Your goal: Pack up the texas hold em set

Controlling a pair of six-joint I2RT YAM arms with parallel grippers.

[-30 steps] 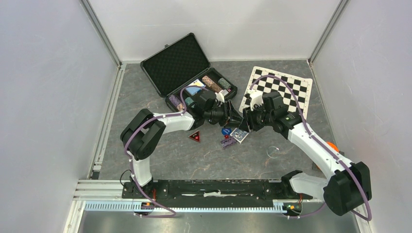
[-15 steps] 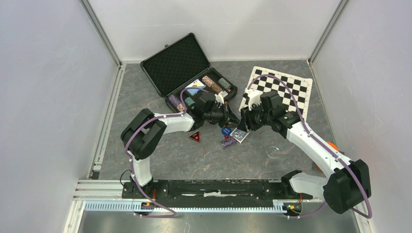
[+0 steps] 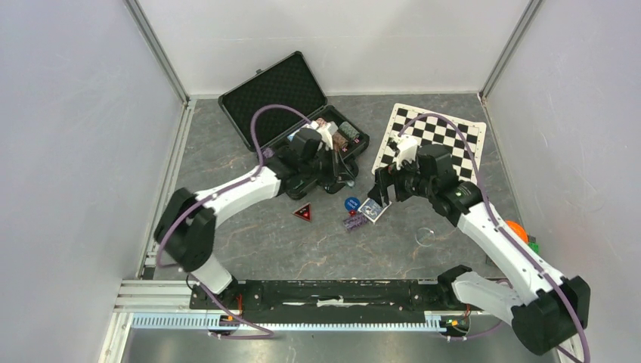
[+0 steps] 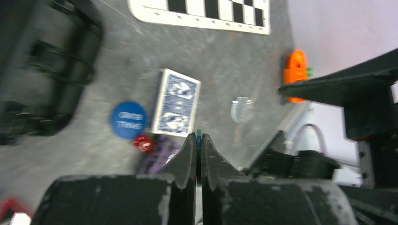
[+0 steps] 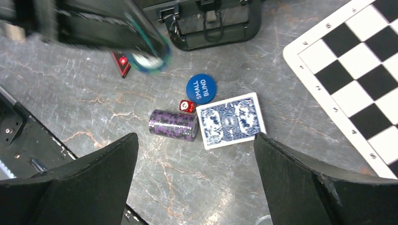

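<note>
One green-edged chip point(image 5: 147, 60) pinched in left gripper point(image 4: 197, 139) (right gripper point(image 5: 195, 138) spread wide).

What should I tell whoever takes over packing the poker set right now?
Left gripper: shut on a thin green-edged chip, near the briefcase front.
Right gripper: open, above the loose pieces.
Done: some chip stacks sit in the open briefcase.
To do: purple chip stack, card deck, blue button and red die lie on the table; then close the lid.
</note>
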